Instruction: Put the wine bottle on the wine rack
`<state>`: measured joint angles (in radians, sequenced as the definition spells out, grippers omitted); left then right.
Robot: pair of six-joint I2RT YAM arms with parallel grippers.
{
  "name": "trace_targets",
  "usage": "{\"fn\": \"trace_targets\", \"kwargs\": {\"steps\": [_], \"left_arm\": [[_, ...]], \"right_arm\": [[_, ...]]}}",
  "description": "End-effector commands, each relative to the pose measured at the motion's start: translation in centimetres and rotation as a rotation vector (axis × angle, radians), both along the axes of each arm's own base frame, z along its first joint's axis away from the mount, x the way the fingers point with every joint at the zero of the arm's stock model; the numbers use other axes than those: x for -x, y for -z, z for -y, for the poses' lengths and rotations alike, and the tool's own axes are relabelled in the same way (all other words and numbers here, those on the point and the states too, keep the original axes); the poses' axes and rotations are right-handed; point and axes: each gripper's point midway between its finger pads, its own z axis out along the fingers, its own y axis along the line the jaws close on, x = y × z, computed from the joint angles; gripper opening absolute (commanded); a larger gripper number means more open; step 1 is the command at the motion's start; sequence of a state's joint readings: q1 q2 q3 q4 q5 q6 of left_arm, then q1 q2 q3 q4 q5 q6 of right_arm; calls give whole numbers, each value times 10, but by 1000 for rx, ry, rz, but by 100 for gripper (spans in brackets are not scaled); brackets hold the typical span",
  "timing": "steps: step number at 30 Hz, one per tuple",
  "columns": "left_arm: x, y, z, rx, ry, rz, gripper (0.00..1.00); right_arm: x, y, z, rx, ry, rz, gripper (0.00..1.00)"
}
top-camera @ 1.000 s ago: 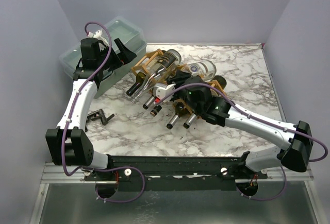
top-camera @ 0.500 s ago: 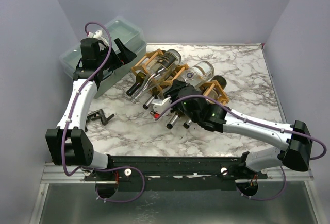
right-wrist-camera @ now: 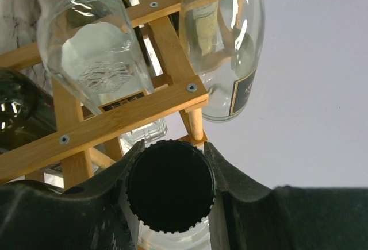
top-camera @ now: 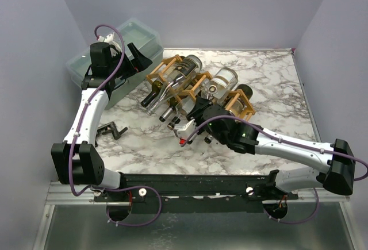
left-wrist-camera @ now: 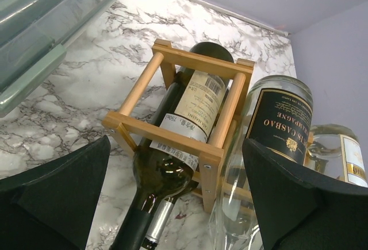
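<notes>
1. Right gripper (right-wrist-camera: 171, 172): jaws clamped on the wine bottle (right-wrist-camera: 170, 195) at its black screw cap.
2. Bottle lies neck-out at the wine rack (right-wrist-camera: 123, 115) among other bottles (left-wrist-camera: 195, 103); can't tell if it is fully seated.
3. Left gripper (top-camera: 138, 56): jaws wide apart, empty, near the rack's left end.
4. Probably heavy, rigid, slick, breakable glass. A cap grip gives poor leverage; the neck looks safer.

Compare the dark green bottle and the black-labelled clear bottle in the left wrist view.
Glass: the dark green bottle is opaque, the clear bottle see-through.
Label: the dark green bottle's is cream with a barcode, the clear bottle's black with gold lettering.
Place: the dark green bottle lies inside the end cell of the wine rack, the clear bottle beside that cell's frame.
Both lie on their sides, necks toward the camera.
</notes>
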<state>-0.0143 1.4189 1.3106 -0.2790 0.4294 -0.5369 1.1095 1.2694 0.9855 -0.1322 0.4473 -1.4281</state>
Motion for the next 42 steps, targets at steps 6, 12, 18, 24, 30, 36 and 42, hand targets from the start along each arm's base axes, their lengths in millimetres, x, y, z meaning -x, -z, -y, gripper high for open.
{"fn": "trace_targets", "kwargs": {"steps": [6, 12, 18, 24, 30, 36, 42], "left_arm": [[-3, -4, -5, -22, -16, 12, 99], [-4, -2, -7, -32, -22, 11, 98], [-3, -4, -7, -33, -19, 14, 98], [-3, -4, -8, -43, -25, 16, 99], [-2, -7, -11, -64, -34, 26, 98], [4, -21, -14, -88, -39, 65, 99], [20, -60, 3, -125, 34, 175, 99]], "right_arm": [[27, 35, -5, 180, -109, -10, 1], [32, 44, -14, 182, -113, -47, 9], [39, 50, -12, 181, -124, -81, 51], [49, 44, -19, 101, -169, -121, 78], [65, 27, -27, 0, -176, -259, 100], [89, -33, -37, -274, -142, -431, 100], [82, -150, -26, -975, -10, -508, 100]]}}
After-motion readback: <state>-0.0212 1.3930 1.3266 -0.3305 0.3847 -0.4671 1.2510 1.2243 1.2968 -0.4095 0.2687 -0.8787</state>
